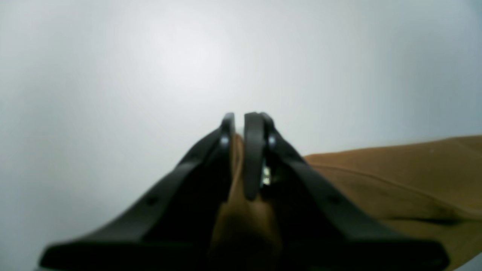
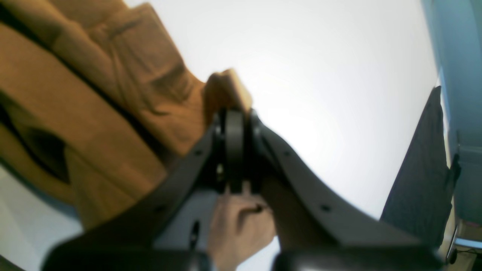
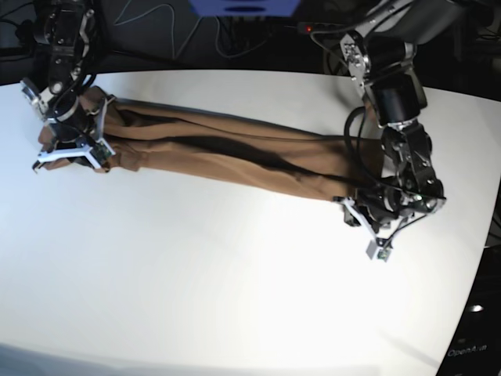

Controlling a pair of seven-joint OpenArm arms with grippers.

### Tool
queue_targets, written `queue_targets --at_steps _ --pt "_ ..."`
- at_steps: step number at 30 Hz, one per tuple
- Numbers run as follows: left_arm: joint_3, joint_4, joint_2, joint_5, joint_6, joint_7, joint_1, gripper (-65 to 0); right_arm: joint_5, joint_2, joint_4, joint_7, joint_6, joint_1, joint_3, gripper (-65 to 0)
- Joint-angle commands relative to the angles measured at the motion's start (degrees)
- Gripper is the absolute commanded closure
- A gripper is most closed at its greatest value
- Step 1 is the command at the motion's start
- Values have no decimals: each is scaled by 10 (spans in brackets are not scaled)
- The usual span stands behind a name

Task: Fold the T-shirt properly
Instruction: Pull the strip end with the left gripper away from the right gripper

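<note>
The T-shirt (image 3: 235,153) lies on the white tabletop (image 3: 196,274) as a long, narrow tan band, bunched lengthwise into ridges and dark creases, running from the far left of the base view down to the right side. It is not flat: it looks drawn out between its two ends, with loose folds along the middle.

Each end is in a hand. The left hand (image 1: 239,130), on the base view's right, has its jaws pressed together on a tuck of the cloth — the left wrist view shows tan fabric wedged between them, with the rest of the shirt spreading off to one side. The right hand (image 2: 233,124), at the base view's far left, is likewise pinched shut, a nub of cloth poking out past its tips and the bunched shirt lying just beside it.

So the step in hand looks like the pick-up before a fold: both ends gripped, the shirt stretched between them. The next move likely calls for both arms to lift and travel together, keeping the cloth taut enough to shake out the ridges — a grip on too few layers could let an end slip.
</note>
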Motion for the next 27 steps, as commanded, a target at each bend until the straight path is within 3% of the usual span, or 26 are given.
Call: queue_targets --at_steps 1,8,27 --pt "0 30 -5 -12 -1 -10 -14 -41 6 4 8 7 -6 10 2 -7" --pt "0 140 2 -13 -1 6 22 -41 6 4 1 7 -6 10 2 -7" --pt "4 209 -3 -13 -1 24 131 -40 6 3 0 6 -6 26 2 -7"
